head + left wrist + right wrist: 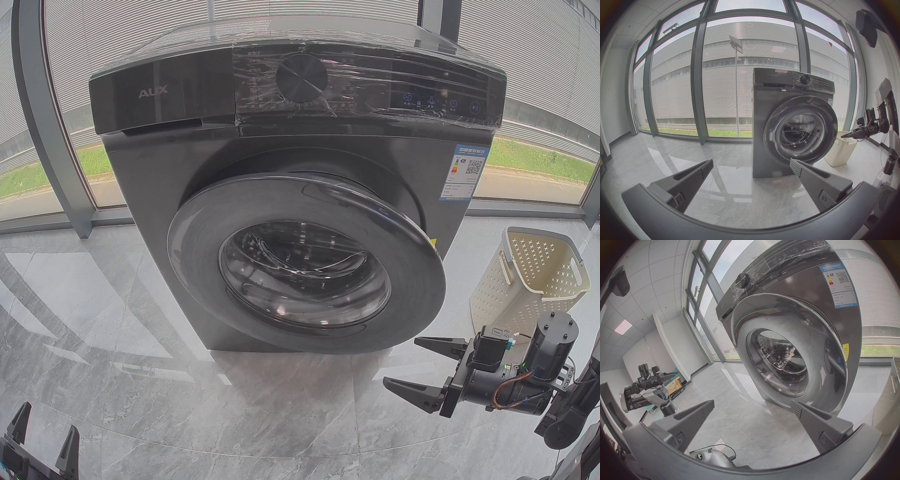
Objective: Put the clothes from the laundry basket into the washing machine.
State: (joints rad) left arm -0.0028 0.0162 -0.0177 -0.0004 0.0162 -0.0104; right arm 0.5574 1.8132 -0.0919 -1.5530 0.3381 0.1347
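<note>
Right end effector point(400, 361) near upright basket point(495, 292)

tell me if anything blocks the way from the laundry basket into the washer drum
Yes: the washing machine's round door covers the drum opening, at most slightly ajar, so it stands between the laundry basket and the drum.

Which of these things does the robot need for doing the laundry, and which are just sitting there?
For the job:
washing machine
round door
laundry basket, on the floor to the machine's right
right end effector, open, near the basket
left end effector, open, low on the left

Just there:
window frame
floor
sticker on the machine's front
</note>
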